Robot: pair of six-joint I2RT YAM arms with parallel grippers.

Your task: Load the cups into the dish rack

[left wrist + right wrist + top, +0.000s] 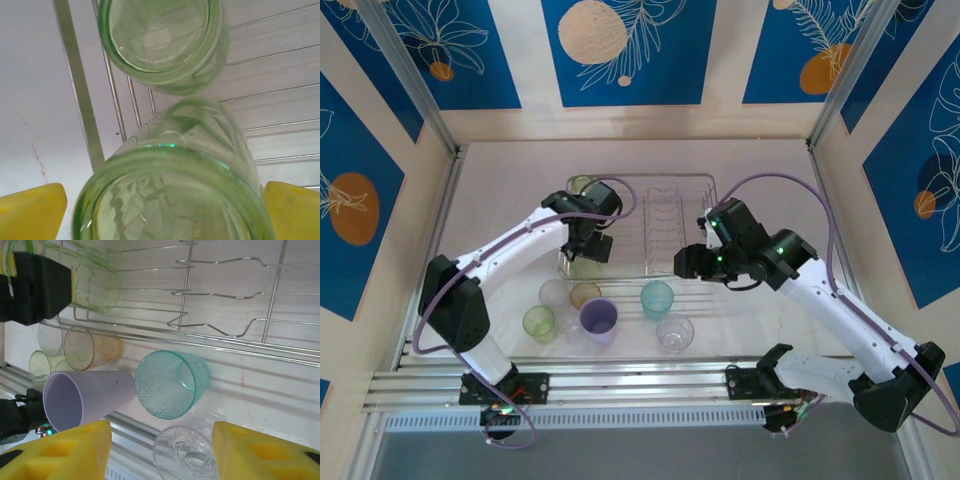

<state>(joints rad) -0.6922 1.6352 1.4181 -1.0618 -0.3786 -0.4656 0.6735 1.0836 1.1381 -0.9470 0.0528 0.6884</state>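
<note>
**Left pincer [588,242] spread wide about a green cup [170,200] in the dish rack [670,225]**

The left pincer hangs over the rack's left end with its jaws far apart and the green cup between them. In the left wrist view one yellow finger [32,212] stands on each side of the cup's rim. A thin gap shows between the cup wall and the finger at that view's left edge. At the other finger I cannot tell touch from gap. The cup stands on the wires inside the rack, at its near-left corner. A second green cup [160,40] stands beyond it at the rack's far-left corner.

The right pincer [692,262] hovers above the counter [770,180], just off the rack's near edge and toward its right half. Its jaws are partly apart and have hold of nothing. In the right wrist view a clear cup [182,452] on the counter shows below, between the yellow pads.

Seven cups are on the counter between the rack's near edge and the counter's near edge:
- Another clear cup [554,293] and the amber cup [585,294] are side by side, just off the rack's near-left corner.
- The teal cup [657,299] is near the middle of the rack's near edge.
- A third green cup [539,322], a third clear cup, the lilac cup [599,320] and the first clear cup form a row closer to the counter's near edge.
</note>
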